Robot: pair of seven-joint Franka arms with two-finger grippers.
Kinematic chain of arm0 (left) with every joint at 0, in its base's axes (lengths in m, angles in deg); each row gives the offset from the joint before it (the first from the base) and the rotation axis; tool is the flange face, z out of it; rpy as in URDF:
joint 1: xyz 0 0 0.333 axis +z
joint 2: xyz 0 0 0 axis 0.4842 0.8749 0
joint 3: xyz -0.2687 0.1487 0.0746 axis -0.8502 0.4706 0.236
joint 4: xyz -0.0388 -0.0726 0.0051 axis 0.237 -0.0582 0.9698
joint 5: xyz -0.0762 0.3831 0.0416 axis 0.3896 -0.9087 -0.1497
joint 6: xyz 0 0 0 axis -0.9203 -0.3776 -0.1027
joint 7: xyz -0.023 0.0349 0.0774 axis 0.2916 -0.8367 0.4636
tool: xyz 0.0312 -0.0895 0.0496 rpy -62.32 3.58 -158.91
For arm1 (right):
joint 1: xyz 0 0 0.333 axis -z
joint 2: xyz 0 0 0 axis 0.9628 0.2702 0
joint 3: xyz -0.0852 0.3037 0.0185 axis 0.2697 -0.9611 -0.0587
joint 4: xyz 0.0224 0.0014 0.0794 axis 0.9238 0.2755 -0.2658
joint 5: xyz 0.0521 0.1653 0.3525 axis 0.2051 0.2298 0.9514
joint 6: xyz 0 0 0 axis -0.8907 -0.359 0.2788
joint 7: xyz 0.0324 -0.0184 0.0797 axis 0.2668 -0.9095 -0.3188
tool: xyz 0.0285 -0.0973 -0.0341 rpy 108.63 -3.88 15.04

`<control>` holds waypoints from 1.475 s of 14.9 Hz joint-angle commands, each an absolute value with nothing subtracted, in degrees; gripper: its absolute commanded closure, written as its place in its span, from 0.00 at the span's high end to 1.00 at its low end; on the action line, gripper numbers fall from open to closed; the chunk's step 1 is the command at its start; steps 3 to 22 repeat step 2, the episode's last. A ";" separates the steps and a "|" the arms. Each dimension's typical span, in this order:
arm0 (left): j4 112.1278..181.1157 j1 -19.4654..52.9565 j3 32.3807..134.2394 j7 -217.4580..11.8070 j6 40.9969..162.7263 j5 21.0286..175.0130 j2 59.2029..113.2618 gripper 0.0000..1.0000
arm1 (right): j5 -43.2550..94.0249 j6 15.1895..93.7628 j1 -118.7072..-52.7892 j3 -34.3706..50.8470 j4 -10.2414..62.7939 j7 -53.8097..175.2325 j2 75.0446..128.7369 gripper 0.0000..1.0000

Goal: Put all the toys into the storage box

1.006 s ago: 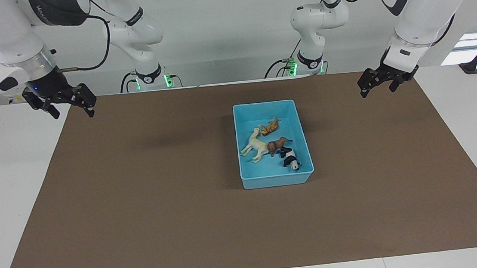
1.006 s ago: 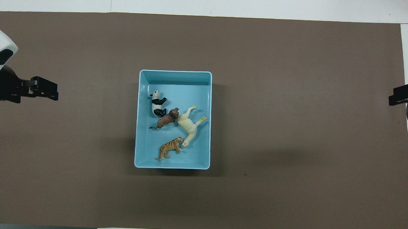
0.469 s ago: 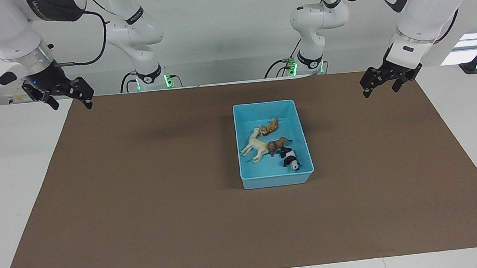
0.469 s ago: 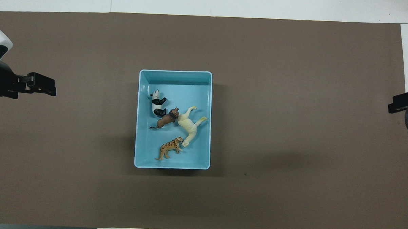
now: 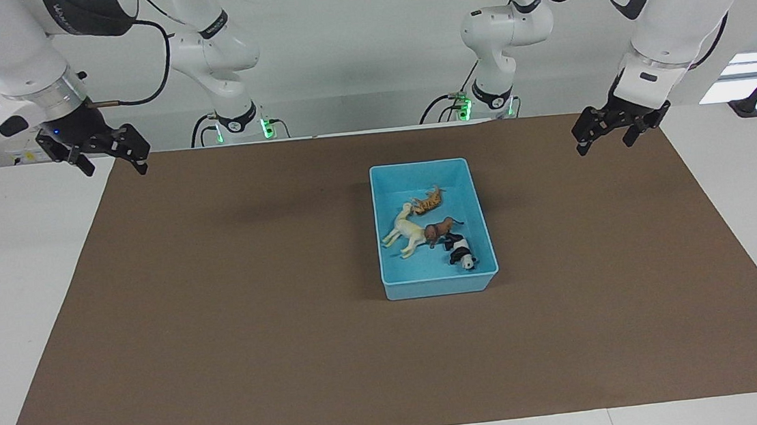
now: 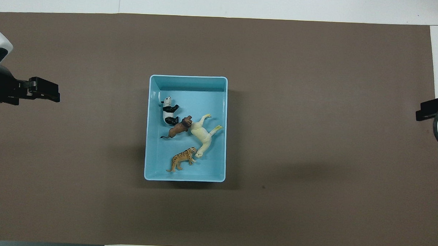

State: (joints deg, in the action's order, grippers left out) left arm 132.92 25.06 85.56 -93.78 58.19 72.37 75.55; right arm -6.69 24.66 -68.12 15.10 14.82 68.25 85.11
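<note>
Brown matte mat covers the white table, loads of bare room around the glossy light blue storage box mid-table. All four plastic toys lie inside: panda, lion, cream long-necked one, striped orange cat. Right gripper and left gripper hang empty over the mat's short edges, fingers spread.

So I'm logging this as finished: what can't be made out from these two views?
- Right claw, overhead view: mostly cut off by the picture's edge.
- Storage box, facing view: its wall farthest from the robots hides the floor strip beside the panda.
</note>
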 commanded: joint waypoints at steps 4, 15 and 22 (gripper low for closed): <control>132.87 25.89 85.28 -92.66 58.58 72.97 75.12 1.00 | -6.26 26.44 -68.35 15.44 16.04 68.36 84.18 1.00; 132.87 25.89 85.28 -92.66 58.58 72.97 75.12 1.00 | -6.26 26.44 -68.35 15.44 16.04 68.36 84.18 1.00; 132.87 25.89 85.28 -92.66 58.58 72.97 75.12 1.00 | -6.26 26.44 -68.35 15.44 16.04 68.36 84.18 1.00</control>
